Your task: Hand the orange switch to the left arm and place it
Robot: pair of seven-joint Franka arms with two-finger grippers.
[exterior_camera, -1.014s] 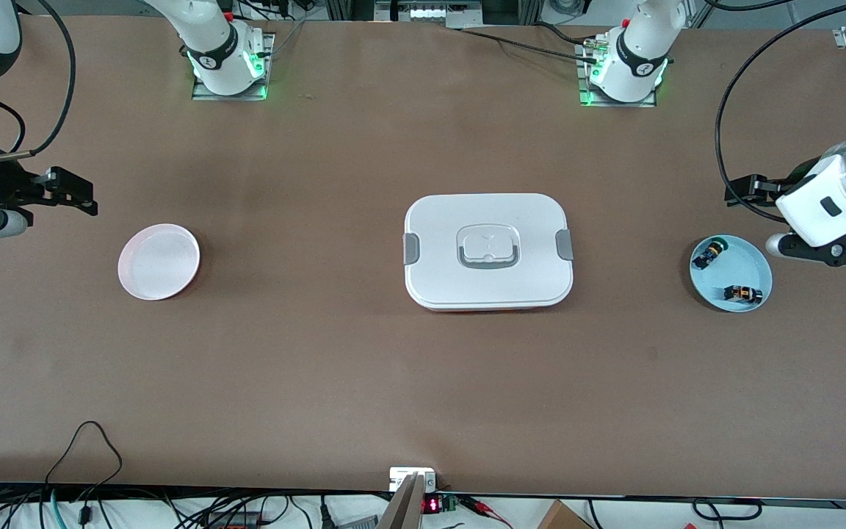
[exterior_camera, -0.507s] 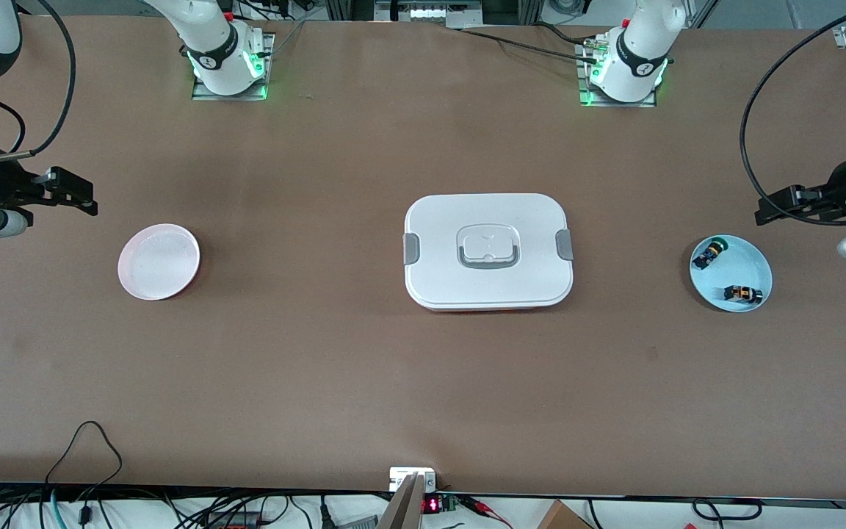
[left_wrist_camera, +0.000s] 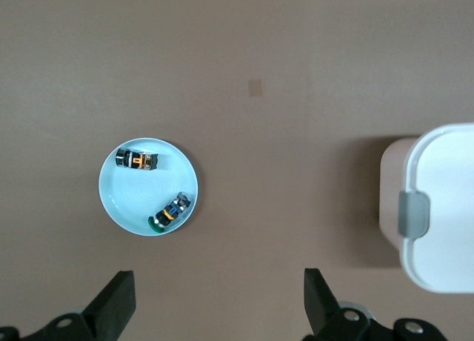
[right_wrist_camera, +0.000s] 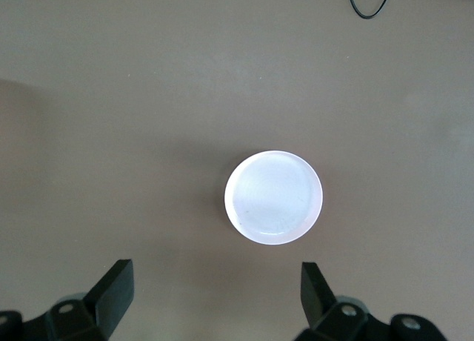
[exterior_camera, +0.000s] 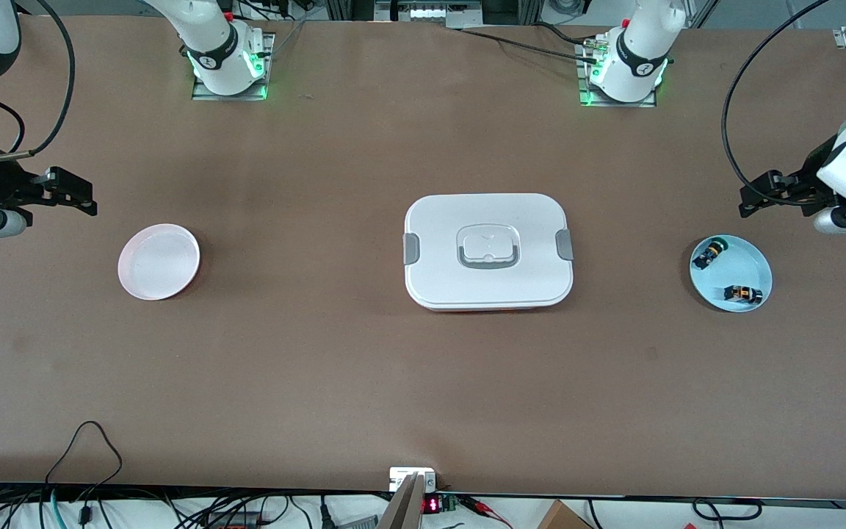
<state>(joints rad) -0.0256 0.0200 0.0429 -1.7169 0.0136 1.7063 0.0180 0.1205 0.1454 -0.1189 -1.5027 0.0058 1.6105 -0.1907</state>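
The box (exterior_camera: pixel 488 251) sits shut at the middle of the brown counter (exterior_camera: pixel 320 367), its grey clips facing the two ends.

Toward the left arm's end lies a pale blue dish (exterior_camera: pixel 753 258) holding two small parts. The orange switch (exterior_camera: pixel 742 294) lies on its side at about five o'clock in the dish, nearer to the front camera. The green switch (exterior_camera: pixel 709 253) lies at about ten o'clock in the dish, farther from that camera. The two are apart and neither touches the box.

The left gripper (left_wrist_camera: pixel 218 300) hangs in the air over bare counter just beside the dish, toward the arms' bases. Its jaws stand wide apart with nothing between them. In the left wrist view the dish, both parts and one clipped end of the box all show below it.

Toward the right arm's end rests a white plate (exterior_camera: pixel 158 261), bare, well apart from the box. The right gripper (right_wrist_camera: pixel 215 293) waits high over the counter near that plate, at the end of the counter. Its jaws are also spread wide and hold nothing, with the plate in plain sight beneath.
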